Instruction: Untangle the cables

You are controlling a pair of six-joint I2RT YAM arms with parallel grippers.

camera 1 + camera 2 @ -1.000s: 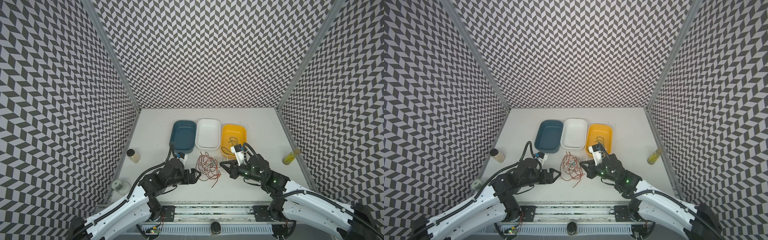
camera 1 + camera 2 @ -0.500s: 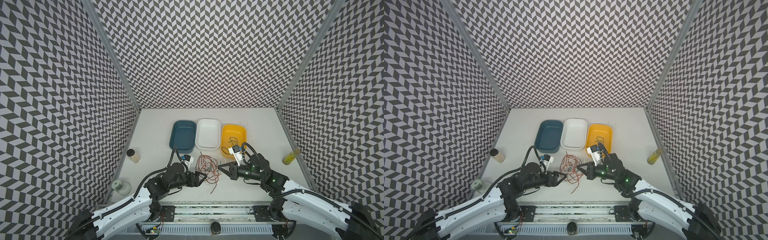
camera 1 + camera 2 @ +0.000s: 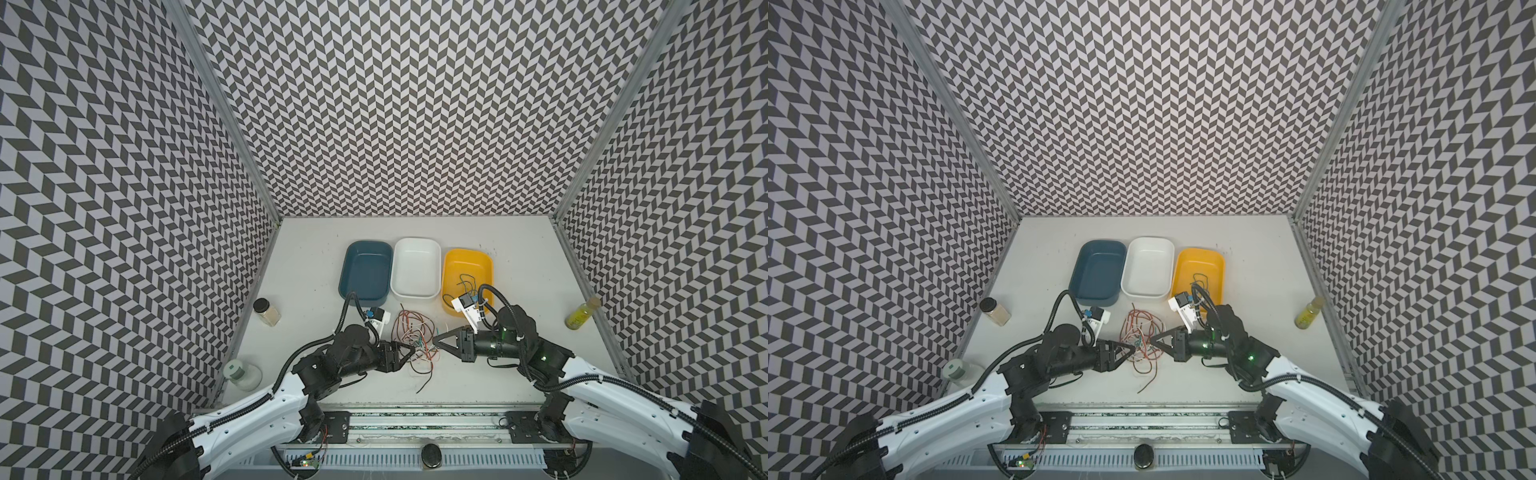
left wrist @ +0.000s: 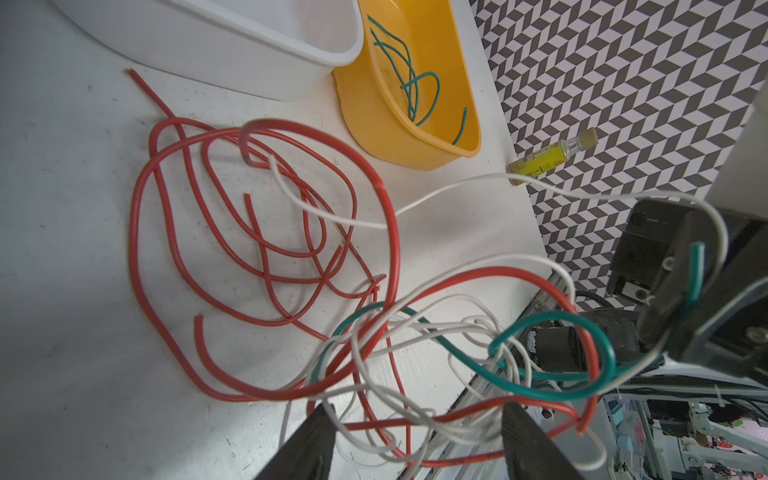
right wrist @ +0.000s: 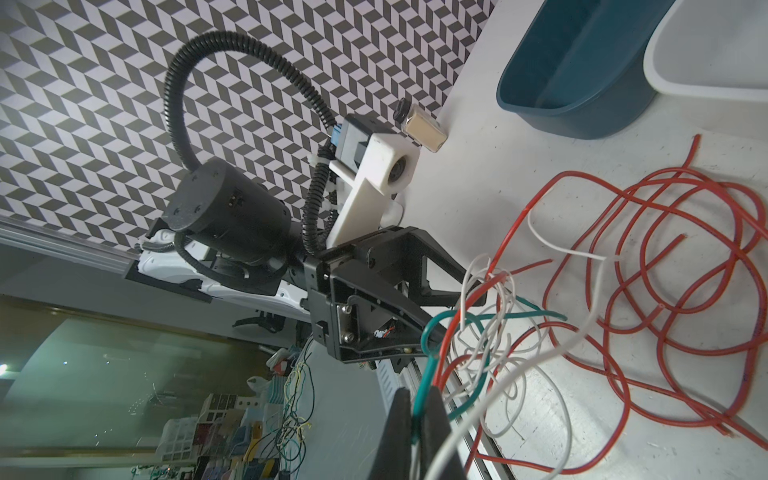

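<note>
The cables lie tangled on the table between both grippers: thin red loops, white strands and a green one. My right gripper is shut on the green cable's end, and the strand rises from the tangle to it. In both top views it sits at the tangle's right edge. My left gripper is open, with white and red strands lying loose between its fingers; it is at the tangle's left edge. More green cable rests in the yellow tub.
Blue tub, white tub and the yellow tub stand in a row behind the tangle. A spice jar and a green-lidded jar stand by the left wall. A yellow bottle stands by the right wall.
My left gripper has moved right into the tangle and its jaws have narrowed. My right gripper, still holding the green cable, has shifted slightly left and toward the front.
</note>
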